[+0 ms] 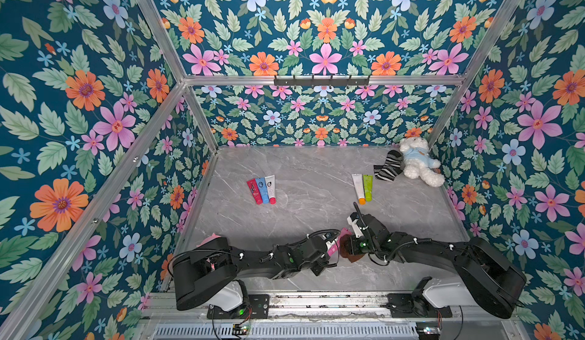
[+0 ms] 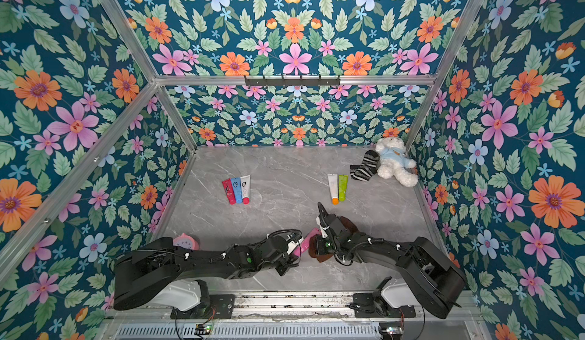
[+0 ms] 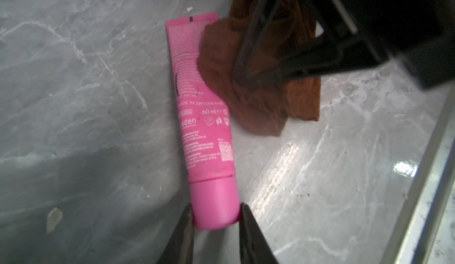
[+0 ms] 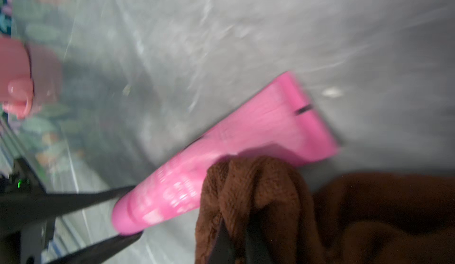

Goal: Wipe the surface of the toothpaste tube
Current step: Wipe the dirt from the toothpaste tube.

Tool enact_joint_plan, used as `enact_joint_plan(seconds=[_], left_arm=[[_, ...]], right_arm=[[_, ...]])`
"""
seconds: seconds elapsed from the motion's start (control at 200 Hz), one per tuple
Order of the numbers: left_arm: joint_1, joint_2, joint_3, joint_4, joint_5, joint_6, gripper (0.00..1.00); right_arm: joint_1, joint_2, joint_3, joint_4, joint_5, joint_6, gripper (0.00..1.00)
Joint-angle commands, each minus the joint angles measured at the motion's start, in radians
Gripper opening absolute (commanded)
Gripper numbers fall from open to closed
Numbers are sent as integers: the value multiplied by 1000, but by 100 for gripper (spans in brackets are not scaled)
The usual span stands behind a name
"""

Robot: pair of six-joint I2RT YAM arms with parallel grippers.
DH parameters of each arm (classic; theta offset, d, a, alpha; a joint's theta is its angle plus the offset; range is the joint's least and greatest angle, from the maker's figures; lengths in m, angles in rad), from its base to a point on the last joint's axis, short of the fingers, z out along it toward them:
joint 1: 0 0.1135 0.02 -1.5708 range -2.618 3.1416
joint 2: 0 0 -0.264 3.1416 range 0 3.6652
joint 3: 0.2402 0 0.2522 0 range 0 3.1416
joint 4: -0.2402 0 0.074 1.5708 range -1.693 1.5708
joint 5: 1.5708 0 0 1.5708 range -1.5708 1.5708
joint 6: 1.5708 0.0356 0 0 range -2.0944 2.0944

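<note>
Left claw (image 3: 215, 216): pinched cap of pink plastic toothpaste tube (image 3: 202, 127).
Right claw (image 4: 237, 228): clamped brown terry cloth (image 3: 266, 107), at tube's three o'clock.

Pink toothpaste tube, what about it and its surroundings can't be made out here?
- Pink toothpaste tube: in the left wrist view the brown cloth covers part of its crimped half.
- Right wrist view: blur smears its print.
- Both top views: the left arm and right arm hide most of it.
- Right gripper: fingertips buried in the cloth.
- Pink round object: partly behind the left arm.
</note>
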Motion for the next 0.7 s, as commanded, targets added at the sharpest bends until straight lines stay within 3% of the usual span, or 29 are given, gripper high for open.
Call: enact_joint_plan(seconds=[0.0, 0.115, 0.185, 0.45, 0.56, 0.695], left_arm=[[-1, 1, 5, 48, 22, -3, 0], [-1, 7, 9, 50, 25, -3, 0], [-1, 10, 10, 49, 26, -3, 0], [-1, 2, 5, 53, 28, -6, 0], [-1, 6, 8, 53, 29, -6, 0], [-1, 6, 8, 51, 30, -4, 0]], right_arm=[[69, 13, 4, 58, -79, 43, 0], [101, 16, -12, 131, -109, 72, 0], [94, 1, -22, 116, -53, 78, 0], [-163, -118, -13, -49, 32, -10, 0], [-174, -116, 44, -117, 75, -61, 0], [-171, -50, 79, -110, 20, -95, 0]])
